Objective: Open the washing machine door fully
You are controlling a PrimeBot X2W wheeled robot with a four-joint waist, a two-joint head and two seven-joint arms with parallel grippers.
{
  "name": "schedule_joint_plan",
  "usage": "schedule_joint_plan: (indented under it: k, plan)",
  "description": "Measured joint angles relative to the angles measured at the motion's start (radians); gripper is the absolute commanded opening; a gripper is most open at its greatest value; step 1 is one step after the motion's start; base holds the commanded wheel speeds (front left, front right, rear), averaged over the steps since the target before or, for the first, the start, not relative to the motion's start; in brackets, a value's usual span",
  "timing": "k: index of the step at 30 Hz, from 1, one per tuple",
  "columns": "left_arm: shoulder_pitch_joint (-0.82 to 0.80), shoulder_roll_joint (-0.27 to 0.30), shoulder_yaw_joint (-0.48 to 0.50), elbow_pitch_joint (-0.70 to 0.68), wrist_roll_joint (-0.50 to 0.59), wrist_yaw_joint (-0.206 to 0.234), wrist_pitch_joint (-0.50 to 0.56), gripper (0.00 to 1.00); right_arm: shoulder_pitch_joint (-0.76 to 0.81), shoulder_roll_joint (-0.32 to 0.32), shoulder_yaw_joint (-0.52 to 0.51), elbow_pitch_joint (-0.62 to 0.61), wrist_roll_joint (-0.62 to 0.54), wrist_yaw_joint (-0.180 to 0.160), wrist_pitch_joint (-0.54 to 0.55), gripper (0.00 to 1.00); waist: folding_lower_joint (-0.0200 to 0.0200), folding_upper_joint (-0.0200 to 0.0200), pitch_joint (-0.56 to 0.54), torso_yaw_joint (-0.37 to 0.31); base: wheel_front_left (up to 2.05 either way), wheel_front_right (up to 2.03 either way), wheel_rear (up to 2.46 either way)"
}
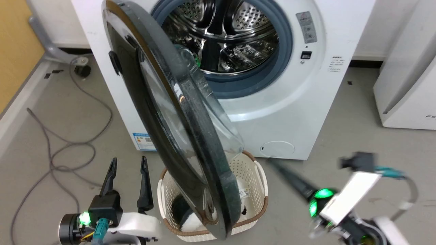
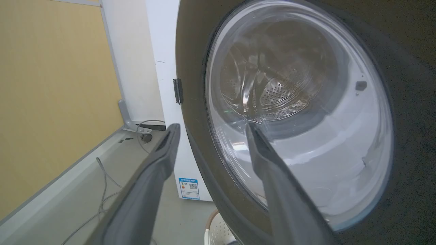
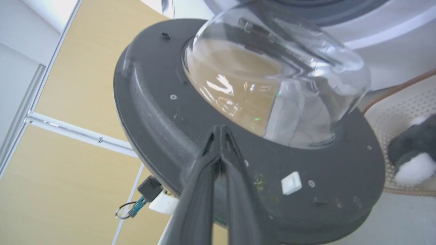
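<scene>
washing machine door (image 1: 201, 149) part open; right gripper (image 3: 220, 128) closed beside it.

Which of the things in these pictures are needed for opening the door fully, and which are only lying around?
For the job:
door
washing machine
left gripper, open
right gripper, shut

Only lying around:
basket, with a fluffy thing in it
cables on the floor
white appliance at the right
</scene>
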Motion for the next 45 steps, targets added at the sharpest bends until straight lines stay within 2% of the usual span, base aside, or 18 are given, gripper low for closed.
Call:
schedule_joint_plan:
  k: [5,10,12,14,16,20,24,29,39,40,41,45]
  plan:
    - [0.014,0.000,0.005,0.004,0.000,0.000,0.000,1.00,0.005,-0.013,-0.087,-0.035,-0.179,0.000,-0.286,0.00,0.0001,0.0000,-0.021,-0.019,0.00,0.00,0.00]
    - [0.015,0.000,0.009,0.004,0.000,-0.003,0.000,1.00,0.005,-0.057,-0.101,-0.040,-0.385,0.000,-0.578,0.00,0.0001,0.0000,-0.028,-0.038,0.00,0.00,0.00]
    - [0.015,0.000,0.011,0.004,0.000,-0.003,0.000,1.00,0.005,-0.085,-0.106,-0.029,-0.502,0.000,-0.647,0.00,0.0001,0.0000,-0.031,-0.045,0.00,0.00,0.00]
    - [0.018,0.000,0.015,0.001,0.000,-0.002,0.000,1.00,0.006,-0.087,-0.148,-0.013,-0.606,0.000,-0.668,0.00,0.0000,0.0000,-0.033,-0.054,0.00,0.00,0.00]
    - [0.021,0.000,0.018,-0.002,0.000,-0.002,0.000,1.00,0.007,-0.082,-0.209,-0.016,-0.760,0.000,-0.671,0.00,0.0001,0.0000,-0.032,-0.062,0.00,0.00,0.00]
    - [0.024,0.000,0.021,-0.005,0.000,-0.002,0.000,1.00,0.031,-0.036,-0.324,-0.088,-1.052,0.000,-0.672,0.00,0.0001,0.0000,-0.028,-0.073,0.00,0.00,0.00]
    - [0.026,0.000,0.022,-0.006,-0.001,-0.002,0.000,1.00,0.094,0.011,-0.376,-0.137,-1.258,0.002,-0.672,0.00,0.0001,0.0000,-0.025,-0.075,0.00,0.00,0.00]
    - [0.026,0.000,0.023,-0.006,-0.001,-0.002,0.000,1.00,0.162,0.039,-0.396,-0.139,-1.356,0.002,-0.672,0.00,0.0001,0.0000,-0.025,-0.073,0.00,0.00,0.00]
    - [0.026,0.000,0.022,0.000,-0.001,-0.002,0.000,1.00,0.261,0.123,-0.405,-0.078,-1.413,0.002,-0.672,0.00,0.0001,0.0000,-0.032,-0.069,0.00,0.00,0.00]
    - [0.026,0.000,0.022,0.000,-0.001,-0.002,0.000,1.00,0.264,0.126,-0.406,-0.065,-1.412,0.002,-0.672,0.30,0.0001,0.0000,-0.033,-0.069,0.00,0.00,0.00]
    - [0.026,0.000,0.021,0.001,-0.001,-0.002,0.000,1.00,0.270,0.130,-0.405,-0.053,-1.413,0.002,-0.672,1.00,0.0001,0.0000,-0.034,-0.069,0.00,0.00,0.00]
    - [0.026,0.000,0.021,0.005,-0.001,-0.002,0.000,1.00,0.275,0.136,-0.397,-0.024,-1.441,0.002,-0.672,1.00,0.0001,0.0000,-0.036,-0.068,0.00,0.00,0.00]
